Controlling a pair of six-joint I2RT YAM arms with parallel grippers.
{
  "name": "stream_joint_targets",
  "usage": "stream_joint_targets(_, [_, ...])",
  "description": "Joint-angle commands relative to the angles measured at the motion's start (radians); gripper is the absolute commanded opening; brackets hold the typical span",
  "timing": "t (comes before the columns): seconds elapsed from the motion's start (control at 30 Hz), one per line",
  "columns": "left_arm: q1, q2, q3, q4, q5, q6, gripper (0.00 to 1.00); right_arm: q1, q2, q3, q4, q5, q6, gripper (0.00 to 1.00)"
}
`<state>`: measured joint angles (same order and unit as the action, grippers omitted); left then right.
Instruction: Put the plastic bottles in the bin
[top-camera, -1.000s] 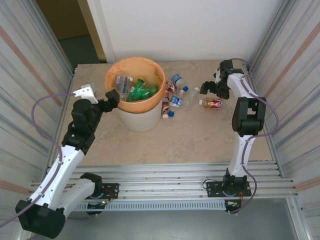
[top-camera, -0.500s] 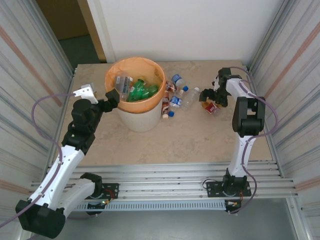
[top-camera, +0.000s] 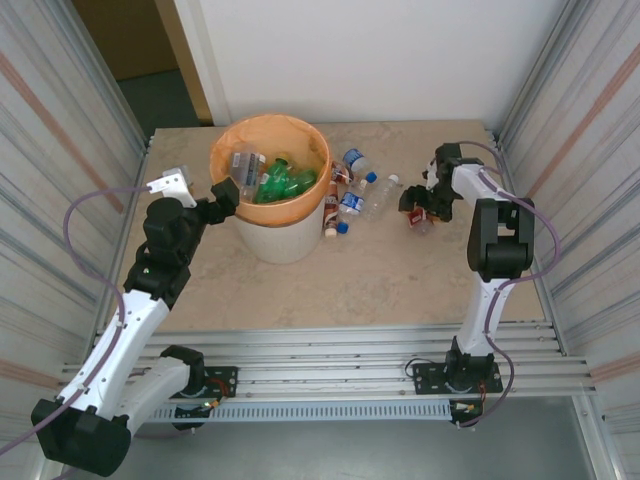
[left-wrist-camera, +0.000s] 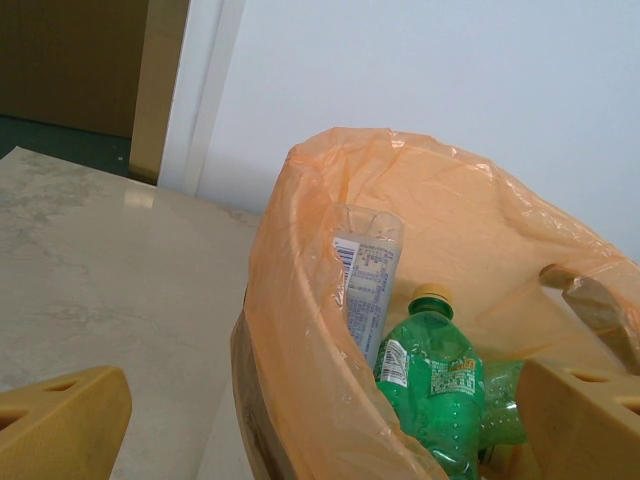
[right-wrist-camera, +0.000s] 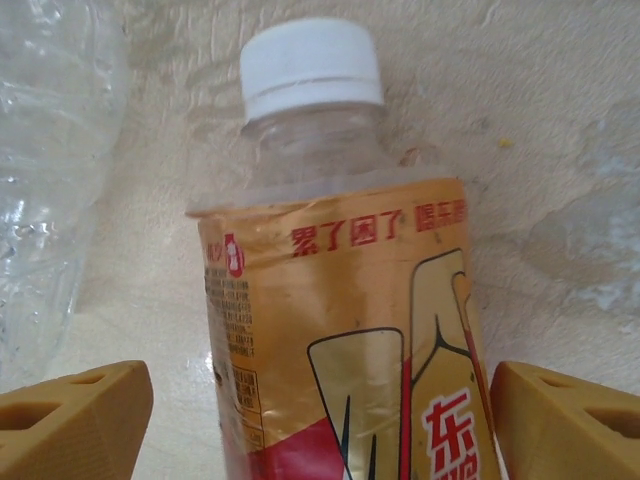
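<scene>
A beige marble-look table (top-camera: 350, 280) sits between ribbed metal panels (top-camera: 50, 150), backed by a plain white wall (top-camera: 400, 60); at far left, a brown door (top-camera: 120, 35) and dark green floor (top-camera: 160, 100), under even light.

- The bottle with the white cap (right-wrist-camera: 345, 330) has a gold label. Red Chinese words near its top read "累了困了". More words follow, but they curve round the side.
- Low on the same label is a big red "东", with the character below it cut off by the picture edge.
- The clear bottle (left-wrist-camera: 364, 285) has a white label with blue print and a bar code. The print is too small to read.
- The green bottle (left-wrist-camera: 440, 380) has tiny print too, too small to read.
</scene>
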<state>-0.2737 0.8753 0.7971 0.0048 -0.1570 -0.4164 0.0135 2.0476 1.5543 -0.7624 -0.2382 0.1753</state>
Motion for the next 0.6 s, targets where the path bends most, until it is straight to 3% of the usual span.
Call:
stream_joint_targets(0.0, [0.012, 0.000, 0.037, 0.013, -0.005, 0.008, 0.99, 0.009, -0.001, -0.006, -0.001, 0.010, 0.012, 0.82])
stream_joint_targets(0.57, [0.018, -0.016, 0.023, 0.005, -0.012, 0.008, 0.99, 0.034, 0.041, -0.039, 0.021, 0.040, 0.021, 0.57])
